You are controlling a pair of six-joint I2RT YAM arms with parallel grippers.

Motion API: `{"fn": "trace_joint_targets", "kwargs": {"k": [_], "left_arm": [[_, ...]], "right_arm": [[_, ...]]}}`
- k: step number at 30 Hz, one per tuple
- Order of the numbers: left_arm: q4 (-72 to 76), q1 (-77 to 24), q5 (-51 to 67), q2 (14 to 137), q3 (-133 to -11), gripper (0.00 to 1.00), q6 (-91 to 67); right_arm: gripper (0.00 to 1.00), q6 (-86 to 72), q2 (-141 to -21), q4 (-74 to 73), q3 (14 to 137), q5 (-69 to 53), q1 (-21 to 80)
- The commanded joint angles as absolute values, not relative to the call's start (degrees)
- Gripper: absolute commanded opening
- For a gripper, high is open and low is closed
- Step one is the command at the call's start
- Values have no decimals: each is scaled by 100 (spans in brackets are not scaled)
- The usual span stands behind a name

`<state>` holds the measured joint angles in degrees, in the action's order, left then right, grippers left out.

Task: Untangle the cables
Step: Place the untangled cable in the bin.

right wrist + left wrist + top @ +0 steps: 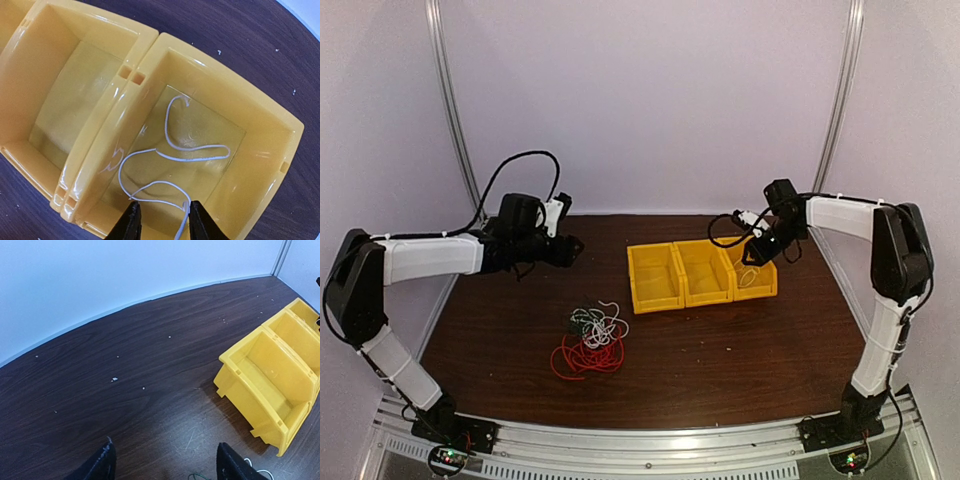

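Note:
A tangled pile lies on the table near the front middle: the red cable (pixel 582 358) in many loops, white loops (pixel 605 325) and a dark cable (pixel 577 317) on top. Another white cable (pixel 192 152) lies in loose curves on the floor of the rightmost yellow bin (pixel 280 125); it also shows in the top view (pixel 750 277). My right gripper (pixel 162 220) hovers over that bin, jaws apart, the cable's end running up beside its right finger (pixel 201 222). My left gripper (pixel 167 465) is open and empty above bare table, back left of the pile (pixel 570 248).
Three yellow bins stand side by side at the back right: left (pixel 655 275), middle (pixel 703 270), right (pixel 765 285). The left and middle bins look empty. Bits of cable (pixel 257 472) show at the bottom edge of the left wrist view. White walls close the back.

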<state>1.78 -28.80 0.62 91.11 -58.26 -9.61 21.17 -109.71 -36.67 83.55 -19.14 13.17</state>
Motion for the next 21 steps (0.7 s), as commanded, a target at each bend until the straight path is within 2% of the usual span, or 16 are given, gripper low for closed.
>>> {"fn": "trace_joint_targets", "kwargs": {"k": [1,3,6,13,21], "left_arm": [[58,-2848,464,8984,-6047,70,-1066],[28,-2848,567,8854,-6039,70,-1078],[-194,-2848,668,8640,-6010,70,-1159],[-285,-2848,807,8167,-5649,70,-1509],[-481,-2856,1785,7855,-5056,66,-1920]], "right_arm": [[40,2110,-10357,-3788,8505,-1898,1334],[46,2108,-10140,-3828,8557,-1938,1342],[49,2171,-9858,-3882,8604,-1955,1353],[50,2546,-9459,-4007,8677,-2093,1533],[47,2788,-9488,-3692,8686,-3005,2645]]}}
